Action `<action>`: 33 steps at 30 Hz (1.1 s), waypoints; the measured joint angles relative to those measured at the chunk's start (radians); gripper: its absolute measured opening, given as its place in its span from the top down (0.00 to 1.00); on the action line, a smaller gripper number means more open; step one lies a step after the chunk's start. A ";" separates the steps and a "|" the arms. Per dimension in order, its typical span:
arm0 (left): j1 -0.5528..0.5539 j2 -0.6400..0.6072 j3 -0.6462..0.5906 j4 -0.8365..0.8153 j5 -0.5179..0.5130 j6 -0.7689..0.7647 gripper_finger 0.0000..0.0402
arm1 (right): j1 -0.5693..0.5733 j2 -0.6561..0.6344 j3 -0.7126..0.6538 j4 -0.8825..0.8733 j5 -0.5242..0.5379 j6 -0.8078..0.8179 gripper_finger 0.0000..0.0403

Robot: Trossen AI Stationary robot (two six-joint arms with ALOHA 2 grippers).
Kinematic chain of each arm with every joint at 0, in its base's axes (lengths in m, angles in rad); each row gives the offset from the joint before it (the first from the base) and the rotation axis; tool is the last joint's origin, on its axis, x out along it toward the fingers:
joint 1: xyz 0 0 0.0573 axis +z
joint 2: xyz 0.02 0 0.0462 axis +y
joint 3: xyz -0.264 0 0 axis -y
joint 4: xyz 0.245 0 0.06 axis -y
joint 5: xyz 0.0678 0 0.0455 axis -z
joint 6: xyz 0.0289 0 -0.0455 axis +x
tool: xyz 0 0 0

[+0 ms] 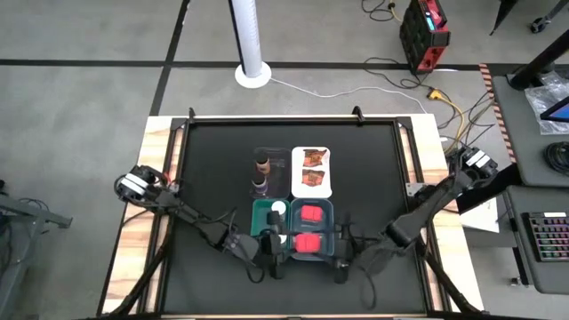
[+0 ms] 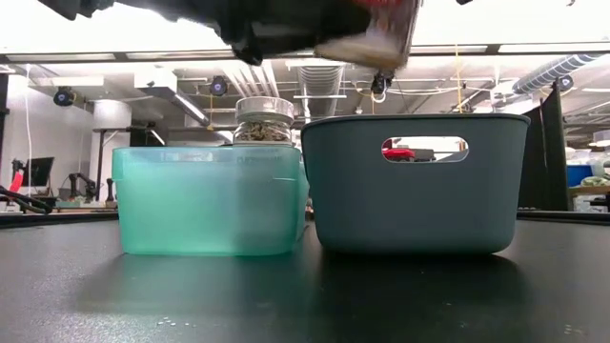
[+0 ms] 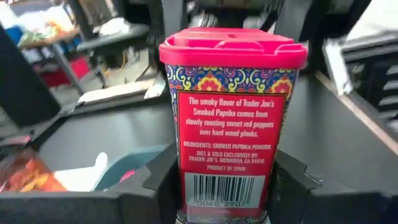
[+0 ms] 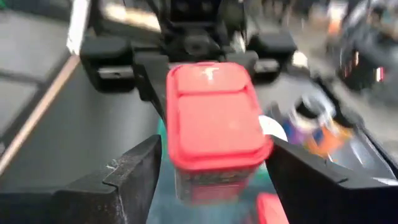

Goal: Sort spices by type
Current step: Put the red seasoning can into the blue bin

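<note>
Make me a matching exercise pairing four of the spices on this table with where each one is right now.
Things:
1. orange-red packets
2. dark bottles
3. white-capped jar
4. smoked paprika box

Places:
A. clear tray
B. held in the left end effector
C. white tray
D. teal tray

Pairs: 1-C, 2-A, 3-D, 4-B

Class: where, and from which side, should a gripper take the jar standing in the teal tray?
Its cap, from straight above: the jar stands upright, and the teal tray's walls surround most of its body. The left gripper, holding a red box, hangs close overhead.
</note>
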 joint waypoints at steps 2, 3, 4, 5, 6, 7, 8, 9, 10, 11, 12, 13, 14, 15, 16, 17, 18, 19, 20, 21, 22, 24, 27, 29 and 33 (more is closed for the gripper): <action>-0.005 0.002 0.007 -0.039 -0.018 -0.006 0.61 | -0.007 0.000 0.105 -0.257 -0.003 0.104 0.32; -0.006 0.002 0.014 -0.060 -0.022 -0.006 0.59 | -0.009 0.005 0.157 -0.376 -0.009 0.154 0.31; -0.007 0.002 0.024 -0.078 -0.026 -0.010 0.58 | -0.014 0.011 0.208 -0.465 -0.018 0.195 0.31; -0.007 0.002 0.036 -0.097 -0.027 -0.018 0.56 | -0.017 0.019 0.257 -0.552 -0.031 0.232 0.30; -0.007 0.002 0.047 -0.116 -0.028 -0.024 0.55 | -0.020 0.026 0.297 -0.621 -0.050 0.261 0.29; -0.008 0.002 0.057 -0.138 -0.036 -0.026 0.55 | -0.026 0.034 0.333 -0.680 -0.072 0.283 0.29; -0.008 0.004 0.066 -0.157 -0.039 -0.028 0.55 | -0.035 0.043 0.367 -0.722 -0.095 0.295 0.28; -0.008 0.006 0.072 -0.173 -0.040 -0.024 0.55 | -0.043 0.048 0.394 -0.751 -0.118 0.303 0.27; -0.008 0.006 0.077 -0.179 -0.040 -0.023 0.56 | -0.051 0.054 0.415 -0.781 -0.137 0.310 0.27; -0.008 0.006 0.081 -0.185 -0.040 -0.023 0.56 | -0.062 0.062 0.434 -0.808 -0.156 0.314 0.26; -0.008 0.006 0.084 -0.187 -0.042 -0.023 0.57 | -0.071 0.068 0.448 -0.816 -0.175 0.314 0.26; -0.008 0.006 0.085 -0.191 -0.043 -0.023 0.58 | -0.077 0.074 0.458 -0.819 -0.191 0.312 0.25; -0.008 0.006 0.086 -0.193 -0.043 -0.023 0.58 | -0.084 0.080 0.463 -0.823 -0.209 0.309 0.25; -0.008 0.006 0.086 -0.194 -0.042 -0.023 0.58 | -0.093 0.088 0.470 -0.826 -0.224 0.304 0.24; -0.008 0.006 0.086 -0.193 -0.043 -0.023 0.58 | -0.099 0.095 0.474 -0.822 -0.239 0.303 0.24; -0.008 0.006 0.086 -0.197 -0.043 -0.022 0.58 | -0.104 0.102 0.474 -0.820 -0.251 0.303 0.24; -0.008 0.006 0.086 -0.201 -0.045 -0.022 0.58 | -0.112 0.107 0.474 -0.824 -0.260 0.303 0.24; -0.008 0.006 0.085 -0.203 -0.044 -0.023 0.58 | -0.116 0.113 0.474 -0.826 -0.274 0.300 0.24; -0.008 0.006 0.085 -0.206 -0.044 -0.023 0.58 | -0.122 0.116 0.474 -0.826 -0.287 0.297 0.25; -0.008 0.006 0.084 -0.206 -0.045 -0.025 0.58 | -0.126 0.118 0.474 -0.824 -0.300 0.297 0.26; -0.008 0.006 0.084 -0.192 -0.044 -0.032 0.58 | -0.129 0.120 0.474 -0.826 -0.302 0.294 0.26; -0.008 0.002 0.087 -0.180 -0.046 -0.039 0.58 | -0.132 0.125 0.472 -0.835 -0.302 0.285 0.28; -0.008 0.001 0.088 -0.187 -0.054 -0.044 0.58 | -0.132 0.121 0.473 -0.835 -0.302 0.280 0.31; -0.008 0.002 0.087 -0.192 -0.062 -0.042 0.58 | -0.130 0.120 0.488 -0.846 -0.302 0.281 0.32; -0.007 0.002 0.087 -0.192 -0.063 -0.037 0.58 | -0.131 0.119 0.491 -0.859 -0.304 0.273 0.38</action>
